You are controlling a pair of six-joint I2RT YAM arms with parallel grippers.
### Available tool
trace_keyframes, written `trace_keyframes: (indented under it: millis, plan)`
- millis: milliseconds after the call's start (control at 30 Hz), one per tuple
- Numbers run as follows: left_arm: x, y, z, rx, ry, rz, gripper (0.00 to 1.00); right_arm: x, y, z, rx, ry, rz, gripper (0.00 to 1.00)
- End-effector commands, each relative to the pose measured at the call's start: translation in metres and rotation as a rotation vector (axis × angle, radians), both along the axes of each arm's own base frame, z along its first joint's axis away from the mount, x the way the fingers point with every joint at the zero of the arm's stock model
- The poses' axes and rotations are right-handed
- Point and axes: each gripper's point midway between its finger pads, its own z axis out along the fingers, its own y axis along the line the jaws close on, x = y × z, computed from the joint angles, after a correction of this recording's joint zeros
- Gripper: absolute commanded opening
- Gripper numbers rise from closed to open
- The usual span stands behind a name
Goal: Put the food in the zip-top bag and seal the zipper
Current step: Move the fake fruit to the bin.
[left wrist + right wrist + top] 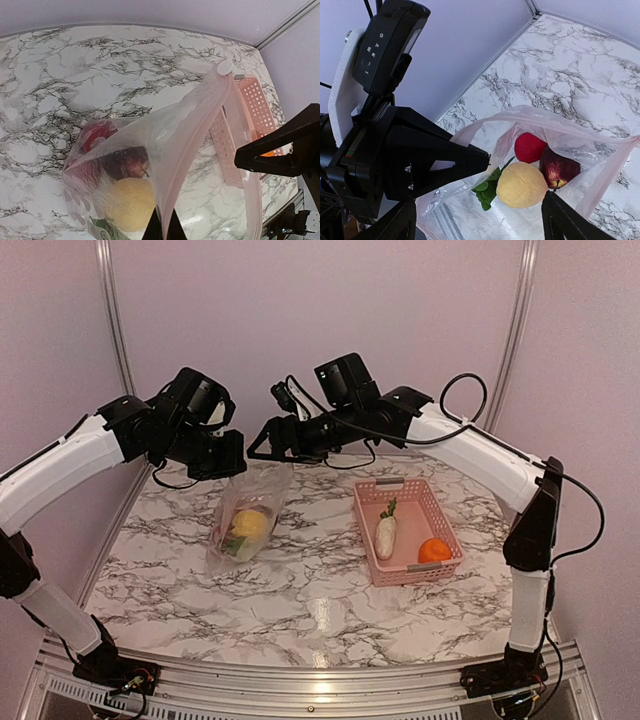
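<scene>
Pressed together on the mouth edge of the zip-top bag (125,150), the left pincer (162,227) holds that edge up. The right pincer (261,447) faces it from just beside, its two fingers spread wide with the bag's open mouth below and between them. Beneath both lies the marble-patterned counter (320,605). The clear bag slants down from the left pincer until its lower end rests on the counter. Well to the right of the right pincer sits a pink lattice basket (415,510). It holds a white oblong vegetable (385,537) with a green top and an orange round fruit (434,551). Inside the bag, under the pincers, lie a yellow round fruit (521,185), a dark maroon fruit (560,170), a red round fruit (529,147) and a green leaf (486,191). The zipper (215,95) runs from the left pincer along the gaping mouth, unsealed.
</scene>
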Motion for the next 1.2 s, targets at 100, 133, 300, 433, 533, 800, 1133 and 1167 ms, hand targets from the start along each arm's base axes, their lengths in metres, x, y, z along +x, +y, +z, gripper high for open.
trace_keyframes:
  millis: [100, 133, 300, 433, 533, 800, 1133, 1167]
  plan:
    - [0.004, 0.007, 0.015, -0.023, -0.045, 0.009, 0.0, 0.015, -0.022, 0.023, 0.013, -0.016, -0.1, 0.75]
    - [0.004, 0.008, 0.015, -0.023, -0.045, 0.009, 0.0, 0.019, -0.028, 0.021, -0.001, -0.02, -0.126, 0.72]
    - [0.006, 0.008, 0.014, -0.022, -0.044, 0.005, 0.0, 0.031, -0.044, 0.0, -0.102, -0.031, -0.208, 0.68]
    - [0.007, 0.006, 0.012, -0.026, -0.038, -0.003, 0.0, 0.03, -0.046, -0.024, -0.159, 0.004, -0.208, 0.66]
    - [0.008, 0.004, 0.009, -0.027, -0.029, -0.011, 0.0, 0.028, -0.038, -0.04, -0.17, 0.035, -0.17, 0.62]
    - [0.009, 0.005, 0.014, -0.033, -0.037, -0.009, 0.1, 0.038, -0.036, -0.029, -0.149, 0.022, -0.176, 0.15]
    - [-0.014, 0.004, 0.007, -0.03, 0.036, -0.1, 0.16, 0.044, -0.04, -0.002, -0.063, 0.014, -0.182, 0.0]
    - [-0.018, 0.004, 0.005, -0.03, 0.049, -0.11, 0.15, 0.044, -0.04, -0.004, -0.066, 0.016, -0.183, 0.0]
